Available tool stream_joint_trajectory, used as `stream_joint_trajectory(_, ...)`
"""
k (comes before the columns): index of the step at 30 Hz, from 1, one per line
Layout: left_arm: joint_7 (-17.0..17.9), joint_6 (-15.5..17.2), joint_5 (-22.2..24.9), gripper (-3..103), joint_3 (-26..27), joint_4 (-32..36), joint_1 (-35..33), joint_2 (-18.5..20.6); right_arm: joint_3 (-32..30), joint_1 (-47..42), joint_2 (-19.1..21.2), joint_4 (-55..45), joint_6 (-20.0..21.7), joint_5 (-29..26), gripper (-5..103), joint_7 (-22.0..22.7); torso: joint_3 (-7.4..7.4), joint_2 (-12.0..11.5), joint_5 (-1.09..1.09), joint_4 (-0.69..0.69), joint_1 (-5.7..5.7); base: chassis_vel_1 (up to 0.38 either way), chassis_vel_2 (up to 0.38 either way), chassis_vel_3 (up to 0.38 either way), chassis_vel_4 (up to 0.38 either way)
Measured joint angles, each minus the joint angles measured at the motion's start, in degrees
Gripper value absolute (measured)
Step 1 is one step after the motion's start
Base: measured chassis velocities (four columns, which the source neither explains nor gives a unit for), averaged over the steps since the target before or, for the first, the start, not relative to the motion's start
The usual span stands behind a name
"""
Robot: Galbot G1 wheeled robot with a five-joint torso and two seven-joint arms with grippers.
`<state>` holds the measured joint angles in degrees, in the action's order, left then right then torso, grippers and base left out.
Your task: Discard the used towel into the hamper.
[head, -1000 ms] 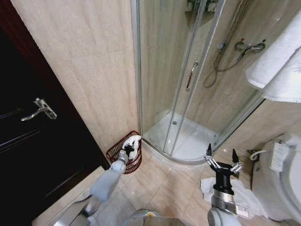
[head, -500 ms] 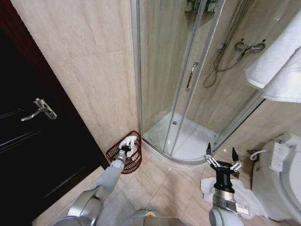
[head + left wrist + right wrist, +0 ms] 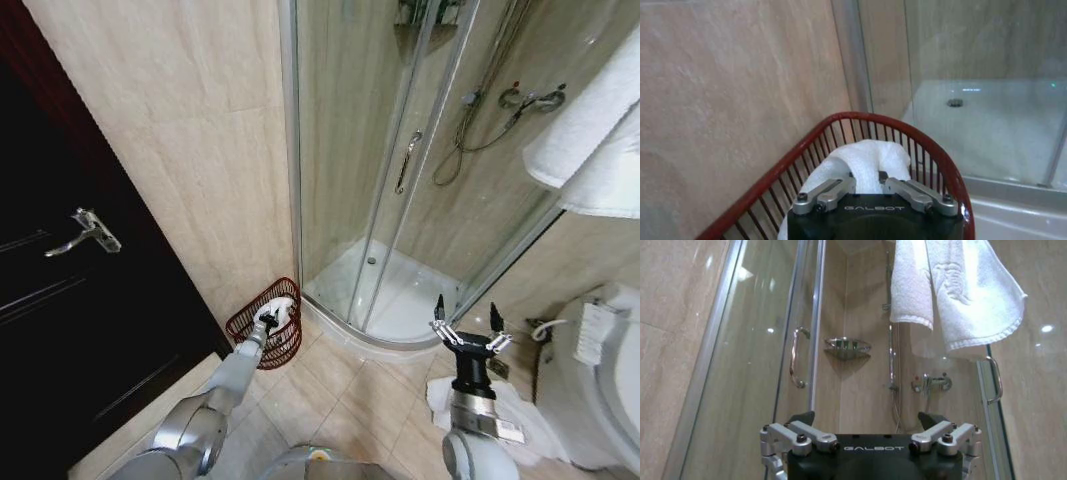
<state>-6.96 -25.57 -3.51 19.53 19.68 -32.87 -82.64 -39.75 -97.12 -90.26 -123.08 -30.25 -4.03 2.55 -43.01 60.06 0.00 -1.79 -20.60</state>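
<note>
- Left hand (image 3: 268, 320) hung over the hamper (image 3: 250, 322), its fingers (image 3: 823, 192) a little apart around the top of the towel (image 3: 863, 157), whose white bulk lay down inside the basket; whether they pinched the cloth could not be told.
- Right hand (image 3: 463, 325) was raised, fingers spread wide and empty, in front of the shower door (image 3: 400, 160).
- Hamper stood on the tiled floor (image 3: 340, 390) in the corner, against the beige wall (image 3: 180, 130) and just beside the shower tray's curved curb (image 3: 360, 335).
- A dark door (image 3: 70, 300) with a lever handle (image 3: 85, 232) stood to the left, near the hamper.
- On the right, a toilet (image 3: 600, 370) sat near the right hand, with a white cloth (image 3: 510, 415) on the floor below that arm.
- White towels (image 3: 595, 130) hung high at the right.
- Open floor lay between hamper, curb and toilet; the corner round the hamper was tight.
</note>
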Motion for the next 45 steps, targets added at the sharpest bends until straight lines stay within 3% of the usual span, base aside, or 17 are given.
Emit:
stream_joint_trajectory(8, 0.8, 2.0, -1.1, 3, 0.1, -0.2, -0.2, -0.8, -0.2, -0.7, 0.0, -0.2, -0.2, -0.1, 100, 0.0, 0.0, 0.0, 0.0, 0.0, 0.0, 0.0, 0.0, 0.0, 0.0)
stream_joint_trajectory(13, 1.3, 2.5, -1.5, 17, 0.1, 0.4, -1.1, -0.8, -0.1, -0.9, 0.0, -0.3, -0.3, -0.2, 100, 0.0, 0.0, 0.0, 0.0, 0.0, 0.0, 0.0, 0.0, 0.0, 0.0)
stream_joint_trajectory(17, 1.6, 1.5, -1.8, 39, 0.3, 1.1, -1.7, -0.6, -0.3, -0.7, 0.5, -0.3, -0.4, -0.4, 100, -0.2, 0.0, 0.0, 0.0, -0.01, 0.0, 0.0, 0.0, 0.0, 0.0)
stream_joint_trajectory(18, 1.6, 1.5, -1.8, 39, 0.3, 1.1, -1.7, -0.6, -0.3, -0.7, 0.5, -0.3, -0.4, -0.4, 100, -0.2, 0.0, 0.0, 0.0, -0.01, 0.0, 0.0, 0.0, 0.0, 0.0)
stream_joint_trajectory(20, 1.7, 1.2, -1.9, 49, 0.3, 1.1, -1.9, -0.4, -0.3, -0.7, 0.4, -0.3, -0.4, -0.5, 100, -0.2, 0.0, 0.0, 0.0, -0.01, 0.0, 0.0, 0.0, 0.0, 0.0)
stream_joint_trajectory(22, 1.7, 1.1, -1.9, 49, 0.3, 1.2, -1.9, -0.4, -0.3, -0.7, 0.3, -0.3, -0.5, -0.5, 100, -0.2, 0.0, 0.0, 0.0, -0.01, 0.0, 0.0, 0.0, 0.0, 0.0)
stream_joint_trajectory(24, 1.7, 0.9, -1.8, 66, 0.4, 1.4, -1.9, -0.4, -0.2, -0.7, 0.1, -0.1, -0.7, -0.6, 100, -0.2, 0.0, 0.0, 0.0, 0.0, 0.0, 0.0, 0.0, 0.0, 0.0)
stream_joint_trajectory(26, 1.7, 0.8, -1.8, 66, 0.5, 1.4, -1.8, -0.4, -0.2, -0.7, 0.0, 0.0, -0.8, -0.6, 100, -0.2, 0.0, 0.0, 0.0, 0.0, 0.0, 0.0, 0.0, 0.0, 0.0)
stream_joint_trajectory(27, 1.7, 0.7, -1.8, 77, 0.5, 1.5, -1.7, -0.4, -0.2, -0.6, 0.0, 0.1, -0.8, -0.6, 100, -0.2, 0.0, 0.0, 0.0, 0.0, 0.0, 0.0, 0.0, 0.0, 0.0)
stream_joint_trajectory(32, 1.3, 0.5, -1.7, 87, 0.4, 1.5, -1.6, -0.3, -0.1, -0.4, -0.2, 0.1, -0.8, -0.6, 100, -0.2, 0.0, 0.0, 0.0, 0.0, 0.0, 0.0, 0.0, 0.0, 0.0)
stream_joint_trajectory(35, 0.9, 0.4, -1.6, 99, 0.4, 1.5, -1.5, -0.2, -0.1, -0.3, -0.2, 0.3, -0.8, -0.6, 100, -0.2, 0.0, 0.0, 0.0, -0.01, 0.0, 0.0, 0.0, 0.0, 0.0)
stream_joint_trajectory(45, 1.2, 0.2, -1.6, 100, 0.6, 1.2, -1.4, -0.4, 0.1, 0.2, -0.3, 0.9, -0.8, -0.5, 100, 0.1, 0.0, 0.0, 0.0, 0.0, 0.0, 0.0, 0.0, 0.0, 0.0)
